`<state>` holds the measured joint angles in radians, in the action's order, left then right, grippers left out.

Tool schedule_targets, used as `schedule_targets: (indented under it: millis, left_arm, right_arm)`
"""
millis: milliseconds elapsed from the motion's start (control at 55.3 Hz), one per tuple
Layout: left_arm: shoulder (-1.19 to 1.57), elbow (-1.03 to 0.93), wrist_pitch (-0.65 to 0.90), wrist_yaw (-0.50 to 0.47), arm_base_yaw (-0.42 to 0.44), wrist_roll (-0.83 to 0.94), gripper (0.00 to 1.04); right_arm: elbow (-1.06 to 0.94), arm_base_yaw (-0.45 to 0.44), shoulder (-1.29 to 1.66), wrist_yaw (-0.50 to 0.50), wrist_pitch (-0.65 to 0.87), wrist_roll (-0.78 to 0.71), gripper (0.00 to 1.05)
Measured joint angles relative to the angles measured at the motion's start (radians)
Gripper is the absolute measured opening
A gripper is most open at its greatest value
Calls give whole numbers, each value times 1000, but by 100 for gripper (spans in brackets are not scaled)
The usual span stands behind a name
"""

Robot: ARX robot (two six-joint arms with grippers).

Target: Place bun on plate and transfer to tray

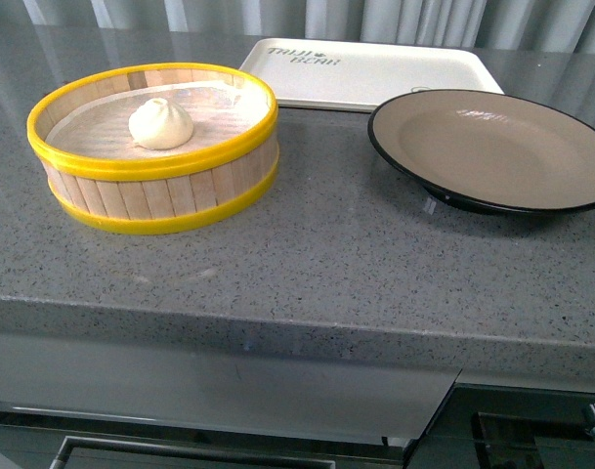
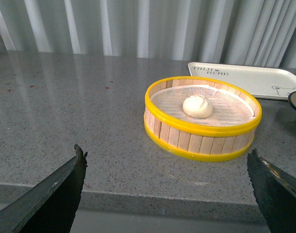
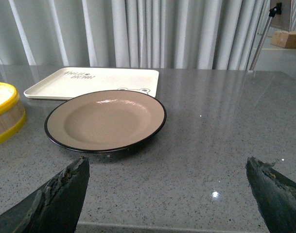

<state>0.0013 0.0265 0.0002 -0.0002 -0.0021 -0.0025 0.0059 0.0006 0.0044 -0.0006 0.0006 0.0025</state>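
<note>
Sitting in the yellow-rimmed steamer basket (image 1: pixel 152 195) toward the left edge of the counter (image 1: pixel 307 264), the bun (image 1: pixel 161 123) is ringed by its wall. The plate (image 1: pixel 492 151) lies rightward, just before the tray (image 1: pixel 375 73) at the far edge. Both the left gripper (image 2: pixel 165 156) and the right gripper (image 3: pixel 167 162) gape wide.

My body camera above the steamer basket (image 1: pixel 160 191), left wrist low facing it, right wrist facing the plate (image 3: pixel 106 121) beside it, steamer basket shared.
</note>
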Motion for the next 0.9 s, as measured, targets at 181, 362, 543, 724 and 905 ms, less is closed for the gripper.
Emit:
schedule_targets:
  millis: [181,362,543,724,905]
  left_arm:
    - [0,0,0,0,0,0,98]
    - [0,0,0,0,0,0,98]
    - [0,0,0,0,0,0,98]
    - [0,0,0,0,0,0,98]
    - [0,0,0,0,0,0,98]
  right_arm:
    - [0,0,0,0,0,0,96]
    - [0,0,0,0,0,0,96]
    - [0,0,0,0,0,0,96]
    - [0,0,0,0,0,0,96]
    - [0,0,0,0,0,0,96]
